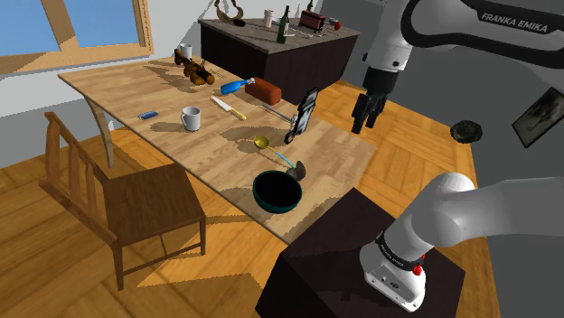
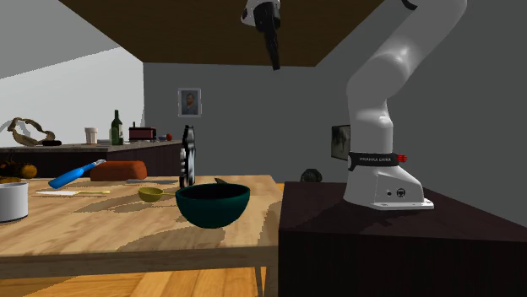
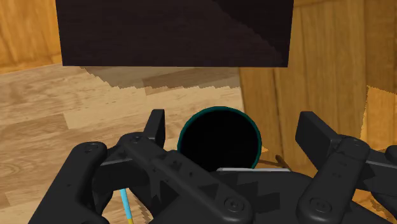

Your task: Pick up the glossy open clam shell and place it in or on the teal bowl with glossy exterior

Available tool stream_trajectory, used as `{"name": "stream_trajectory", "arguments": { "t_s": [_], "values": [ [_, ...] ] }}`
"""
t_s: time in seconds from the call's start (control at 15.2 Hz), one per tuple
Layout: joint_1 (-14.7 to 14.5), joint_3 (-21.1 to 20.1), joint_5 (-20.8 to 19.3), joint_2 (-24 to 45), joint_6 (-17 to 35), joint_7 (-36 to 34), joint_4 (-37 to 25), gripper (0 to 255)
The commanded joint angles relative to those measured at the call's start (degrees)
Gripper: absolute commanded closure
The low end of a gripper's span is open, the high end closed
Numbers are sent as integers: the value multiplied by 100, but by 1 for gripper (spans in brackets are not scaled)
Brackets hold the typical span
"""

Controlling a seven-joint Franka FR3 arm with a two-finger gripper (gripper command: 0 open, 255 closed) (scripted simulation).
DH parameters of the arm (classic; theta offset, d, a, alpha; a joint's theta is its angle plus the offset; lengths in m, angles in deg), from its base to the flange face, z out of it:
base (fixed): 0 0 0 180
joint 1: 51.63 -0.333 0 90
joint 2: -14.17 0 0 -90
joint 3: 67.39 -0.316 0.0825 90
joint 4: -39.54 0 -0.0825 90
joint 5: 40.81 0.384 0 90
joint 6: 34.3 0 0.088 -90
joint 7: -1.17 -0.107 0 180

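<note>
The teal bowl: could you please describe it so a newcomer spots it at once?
On the long wooden table, go to the end nearest the robot's dark stand. The teal bowl sits there: wide, round and dark inside, unlike the small white mug farther along.

The gripper (image 1: 364, 122) is hovering in free air, fingers apart, high over the edge of the table (image 1: 136, 90). The teal bowl (image 1: 277, 191) is lying open to the air above. An upright black slab (image 1: 303, 113) is standing beyond it; the dark stand (image 1: 334, 244) is crowding its near side.
</note>
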Motion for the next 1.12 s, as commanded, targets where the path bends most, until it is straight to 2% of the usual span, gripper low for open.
{"name": "stream_trajectory", "arguments": {
  "t_s": [0.0, 0.53, 1.06],
  "values": [
    [0, 0, 0, 0, 0, 0, 0, 0],
    [279, 196, 81, 489, 1974, -127, 1113, 0],
    [433, 461, 348, 1691, 4119, -91, 1696, 0]
  ]
}}
